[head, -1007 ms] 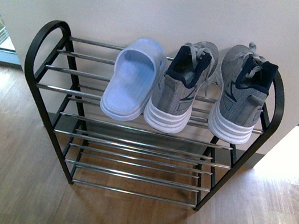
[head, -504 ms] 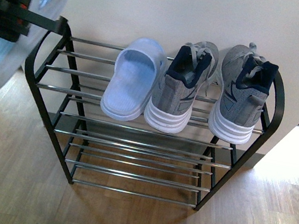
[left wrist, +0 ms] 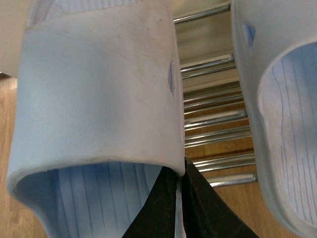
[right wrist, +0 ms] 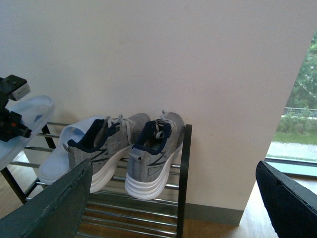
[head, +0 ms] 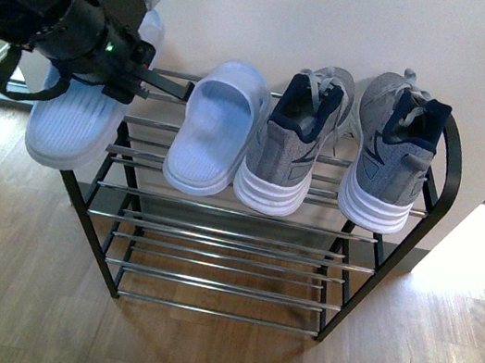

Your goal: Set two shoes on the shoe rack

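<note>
Sneakers first: your two grey mesh sneakers, one [head: 289, 143] and the other [head: 395, 152], sit side by side on the top tier of the shoe rack [head: 233, 236], heels toward you and toes toward the wall, exactly where they were a second ago. Just beside the left-hand sneaker, a pale blue slide sandal [head: 217, 127] lies on the same shelf, also unmoved. What has changed is at the rack's left end: your left gripper [head: 170, 87] has carried a second pale blue slide sandal [head: 85, 116] in from the far left edge of the front view, and it now hangs over the left side loop, its heel past the shelf's front edge. In the left wrist view you can see the black fingers [left wrist: 198, 198] pinched narrow on the side wall of that sandal, with the chrome bars [left wrist: 213, 119] below and the shelved sandal close alongside. Your right gripper [right wrist: 173, 208] is spread wide and holds nothing, well back from the rack.
</note>
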